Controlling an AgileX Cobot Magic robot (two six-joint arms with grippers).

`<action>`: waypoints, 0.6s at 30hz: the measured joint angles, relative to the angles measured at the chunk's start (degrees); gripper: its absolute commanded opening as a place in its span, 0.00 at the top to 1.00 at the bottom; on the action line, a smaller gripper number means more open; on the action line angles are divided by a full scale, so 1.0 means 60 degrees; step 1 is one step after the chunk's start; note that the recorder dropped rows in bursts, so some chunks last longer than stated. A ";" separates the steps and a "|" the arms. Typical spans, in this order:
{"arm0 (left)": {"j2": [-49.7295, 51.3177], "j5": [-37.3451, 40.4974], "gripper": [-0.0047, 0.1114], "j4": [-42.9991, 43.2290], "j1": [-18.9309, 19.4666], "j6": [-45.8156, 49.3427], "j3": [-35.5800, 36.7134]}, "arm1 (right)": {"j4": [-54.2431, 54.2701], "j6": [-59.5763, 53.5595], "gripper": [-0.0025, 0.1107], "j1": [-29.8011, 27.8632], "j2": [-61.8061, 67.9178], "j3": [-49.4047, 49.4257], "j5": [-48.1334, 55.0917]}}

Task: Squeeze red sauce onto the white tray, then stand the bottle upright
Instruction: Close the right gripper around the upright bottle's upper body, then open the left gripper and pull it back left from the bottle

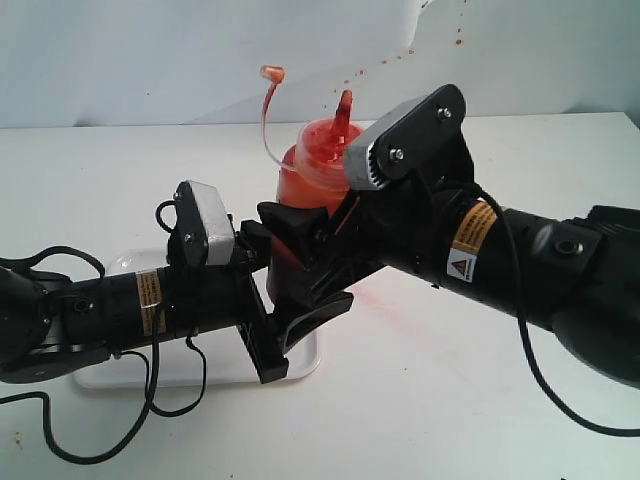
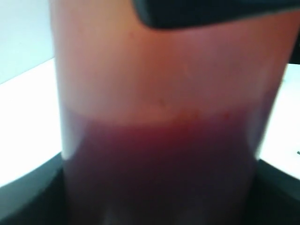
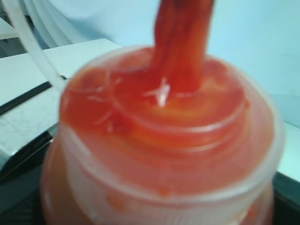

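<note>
the white tray [image 1: 305, 365] lies at seven o'clock of the upright bottle [image 1: 315, 165]. the left gripper [image 1: 290, 320] grasps its body; the right gripper [image 1: 300, 250] flanks its shoulder, grip unclear. red sauce [image 2: 159, 168] sits low. standing step: seat base, then release.

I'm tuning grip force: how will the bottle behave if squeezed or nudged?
The bottle looks like translucent soft plastic, so it likely dents under grip. The red sauce fills only its lower part, so the weight probably sits low and helps it stand. Its sauce-smeared cap may be slippery.
</note>
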 measured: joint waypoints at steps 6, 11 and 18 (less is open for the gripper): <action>0.0027 0.0013 0.58 0.0000 0.0000 -0.0017 0.0000 | 0.0175 -0.0082 0.98 0.0019 0.0004 0.0000 0.0118; 0.0027 0.0029 0.11 -0.0046 0.0000 -0.0109 0.0000 | 0.0192 -0.0231 0.98 0.0019 0.0004 0.0000 0.0199; 0.0027 0.0070 0.06 -0.0312 0.0048 -0.0234 0.0000 | 0.0359 -0.0463 0.98 -0.0064 0.0004 0.0018 0.0719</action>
